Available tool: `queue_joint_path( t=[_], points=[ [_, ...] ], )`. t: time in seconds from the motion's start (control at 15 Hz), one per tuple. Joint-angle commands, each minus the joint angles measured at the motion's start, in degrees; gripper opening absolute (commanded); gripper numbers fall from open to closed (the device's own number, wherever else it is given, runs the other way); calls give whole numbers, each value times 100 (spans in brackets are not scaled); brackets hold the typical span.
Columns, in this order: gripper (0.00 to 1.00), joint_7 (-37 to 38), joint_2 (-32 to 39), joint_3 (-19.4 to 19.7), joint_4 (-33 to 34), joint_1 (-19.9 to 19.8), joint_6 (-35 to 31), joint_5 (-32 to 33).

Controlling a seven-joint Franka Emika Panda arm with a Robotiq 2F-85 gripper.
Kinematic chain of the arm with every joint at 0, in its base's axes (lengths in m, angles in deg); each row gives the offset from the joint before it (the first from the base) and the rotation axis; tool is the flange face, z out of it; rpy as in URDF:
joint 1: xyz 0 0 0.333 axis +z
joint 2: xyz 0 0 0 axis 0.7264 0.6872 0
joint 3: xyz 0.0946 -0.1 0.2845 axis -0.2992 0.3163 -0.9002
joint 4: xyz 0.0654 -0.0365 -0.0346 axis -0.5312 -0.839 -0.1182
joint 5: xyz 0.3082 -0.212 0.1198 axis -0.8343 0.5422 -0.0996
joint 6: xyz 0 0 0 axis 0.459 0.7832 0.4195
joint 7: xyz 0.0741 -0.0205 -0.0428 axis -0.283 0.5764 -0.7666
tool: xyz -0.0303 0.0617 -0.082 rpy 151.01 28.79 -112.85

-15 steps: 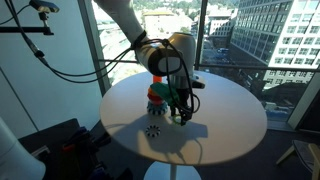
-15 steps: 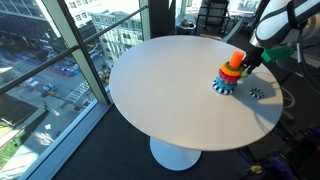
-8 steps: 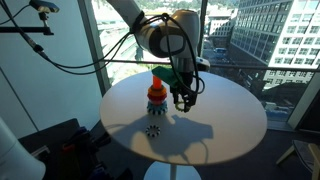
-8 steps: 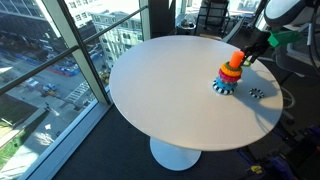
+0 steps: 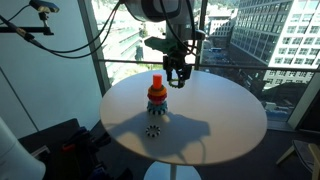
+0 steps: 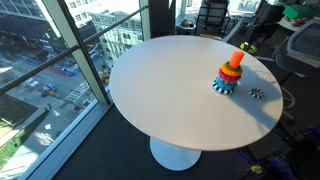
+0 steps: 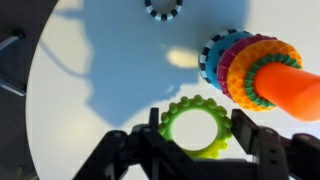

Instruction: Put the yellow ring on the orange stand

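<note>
As the tool (image 5: 179,80) clamps the flat yellow-green plastic ring (image 7: 196,104), both hang above and beside the orange-red pegged stacking stand (image 7: 262,75).

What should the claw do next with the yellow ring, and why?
Probably slide sideways until the yellow ring hangs right over the peg of the orange stand. The claw grips the ring up in the air, but beside the peg, not above it.

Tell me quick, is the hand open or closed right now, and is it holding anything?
Hand: closed on the yellow ring, held up off the table beside the orange stand.
</note>
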Motion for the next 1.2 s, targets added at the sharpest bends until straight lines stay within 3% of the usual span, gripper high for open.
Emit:
queue_joint_path(
  t=[0.0,0.67,1.13],
  points=[
    [47,-362,-414,-53,93,38,561,-330],
    [47,-1057,-711,-73,122,249,1373,-962],
    [47,-1035,-551,-133,56,338,1212,-862]
  ],
)
